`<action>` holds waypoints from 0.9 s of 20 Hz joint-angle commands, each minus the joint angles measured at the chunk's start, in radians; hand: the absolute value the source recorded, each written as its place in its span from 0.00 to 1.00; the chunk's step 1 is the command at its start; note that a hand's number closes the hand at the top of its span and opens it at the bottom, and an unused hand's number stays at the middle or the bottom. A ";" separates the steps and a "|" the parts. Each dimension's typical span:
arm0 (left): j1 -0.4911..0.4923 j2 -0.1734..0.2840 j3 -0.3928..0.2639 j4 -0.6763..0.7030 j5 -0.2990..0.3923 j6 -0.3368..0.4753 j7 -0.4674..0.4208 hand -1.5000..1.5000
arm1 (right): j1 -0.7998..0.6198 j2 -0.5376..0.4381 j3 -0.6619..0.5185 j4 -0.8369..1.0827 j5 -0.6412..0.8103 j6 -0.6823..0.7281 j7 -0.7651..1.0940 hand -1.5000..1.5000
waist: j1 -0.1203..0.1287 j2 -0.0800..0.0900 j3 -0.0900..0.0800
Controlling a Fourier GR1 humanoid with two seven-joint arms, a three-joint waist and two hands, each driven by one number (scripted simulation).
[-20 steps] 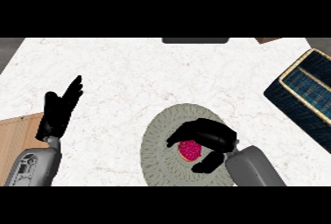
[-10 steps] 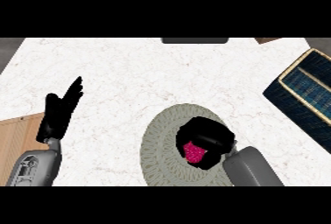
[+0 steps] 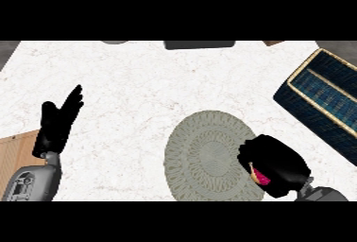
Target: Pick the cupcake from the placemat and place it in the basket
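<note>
**Cupcake off the placemat's middle, basket still to come**

The right hand (image 3: 275,163) had curled its fingers round the cupcake (image 3: 260,176), and only a sliver of pink showed under the black palm. A second before, that hand sat over the centre of the placemat (image 3: 206,156); now it had pulled to the placemat's right edge, and the woven centre lay bare. That read as a lift made good: the cupcake had left its spot and travelled with the hand. Whether it hung clear of the counter (image 3: 153,80) could not be told from above. The basket (image 3: 317,101) waited up and to the right of the placemat, well apart from the hand, so the carry was barely begun. Far left of the placemat, the left hand (image 3: 57,124) rested, fingers straight and up.
</note>
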 commanded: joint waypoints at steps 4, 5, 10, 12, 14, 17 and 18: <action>0.031 0.001 0.003 -0.013 0.010 -0.015 -0.031 0.50 | 0.299 -0.001 -0.078 -0.444 -0.172 0.167 0.106 1.00 | 0.012 0.010 0.000; 0.044 -0.001 -0.012 -0.067 -0.001 -0.008 0.024 0.50 | 0.325 -0.012 -0.126 -0.505 -0.229 0.205 0.107 1.00 | 0.015 0.007 0.001; 0.037 0.001 -0.007 -0.037 -0.014 0.002 -0.003 0.50 | 0.399 0.136 -0.207 -0.737 -0.494 0.343 0.203 1.00 | 0.009 0.010 0.000; 0.002 0.012 0.005 -0.003 -0.004 -0.011 -0.010 0.50 | 0.400 0.204 -0.254 -0.804 -0.605 0.381 0.271 1.00 | 0.008 0.018 -0.001; -0.012 0.028 0.026 -0.002 0.018 -0.025 0.004 0.50 | 0.421 0.251 -0.286 -0.868 -0.637 0.404 0.311 1.00 | 0.002 0.014 -0.001; 0.001 0.008 0.004 -0.002 -0.006 -0.006 -0.006 0.50 | 0.370 0.306 -0.324 -0.912 -0.663 0.452 0.359 1.00 | 0.004 0.013 -0.003; 0.014 0.010 0.005 -0.014 0.003 -0.016 -0.022 0.50 | 0.319 0.333 -0.346 -0.893 -0.663 0.454 0.385 1.00 | 0.021 0.014 -0.004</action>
